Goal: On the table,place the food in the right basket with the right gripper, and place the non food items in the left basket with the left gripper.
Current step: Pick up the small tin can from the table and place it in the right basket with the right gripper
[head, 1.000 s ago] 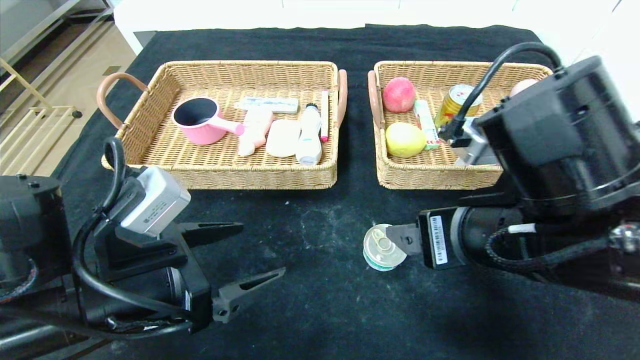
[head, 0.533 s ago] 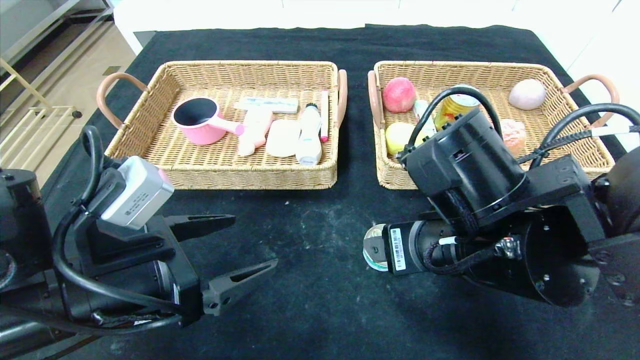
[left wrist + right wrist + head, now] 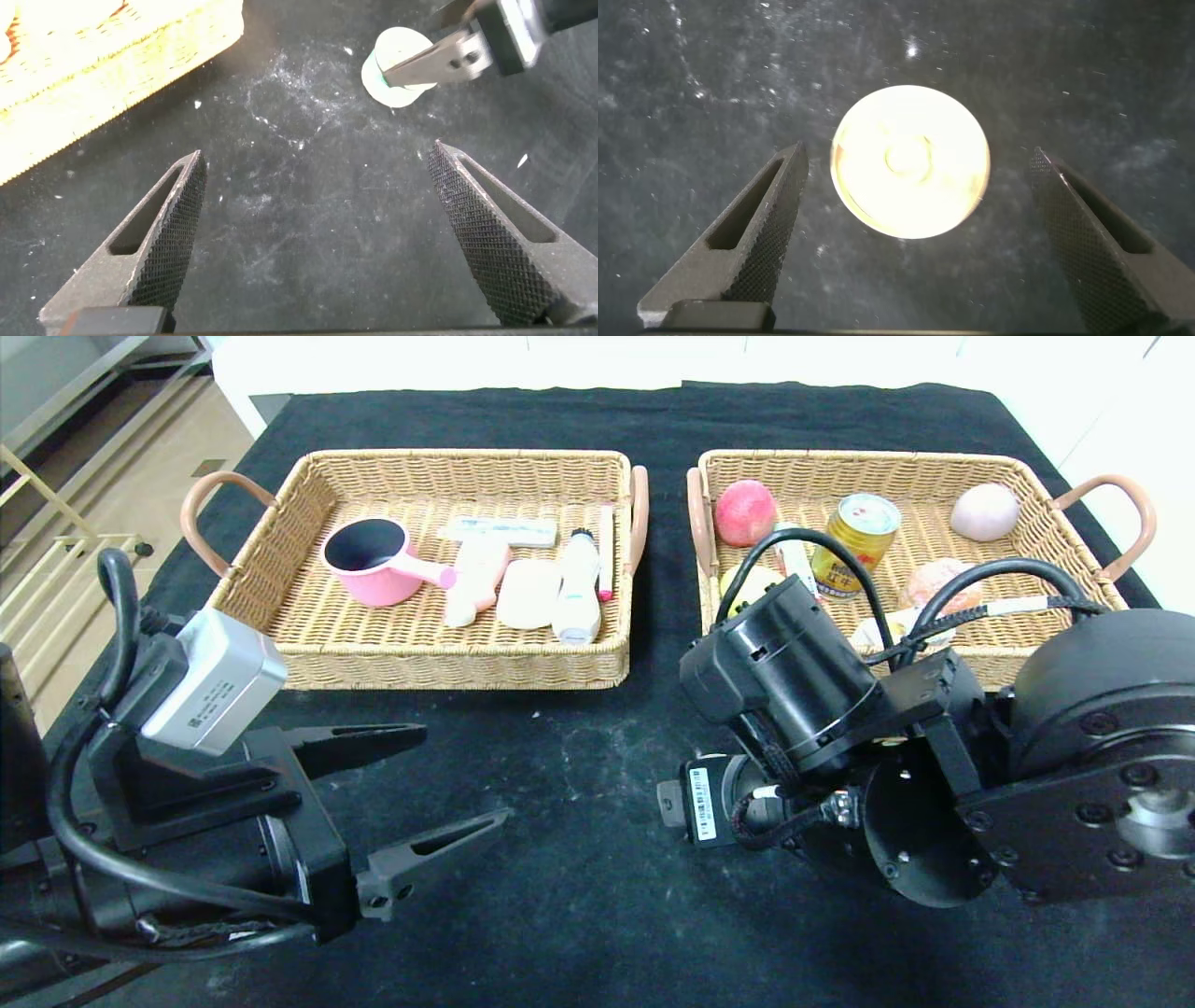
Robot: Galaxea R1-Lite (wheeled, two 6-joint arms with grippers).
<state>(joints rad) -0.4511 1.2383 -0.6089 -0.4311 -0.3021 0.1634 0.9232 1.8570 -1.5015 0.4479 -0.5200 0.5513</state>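
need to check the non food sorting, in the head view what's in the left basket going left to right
pink pot → peach-coloured piece → white bar → white bottle → pink pen

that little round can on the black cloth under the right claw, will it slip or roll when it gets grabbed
The small can stands upright with its flat lid up, so it probably won't roll unless tipped. Its round, smooth-looking wall may slide between the fingers if squeezed off-centre. The right claw is open and straddles it; the can looks short, so a low grip seems safer.
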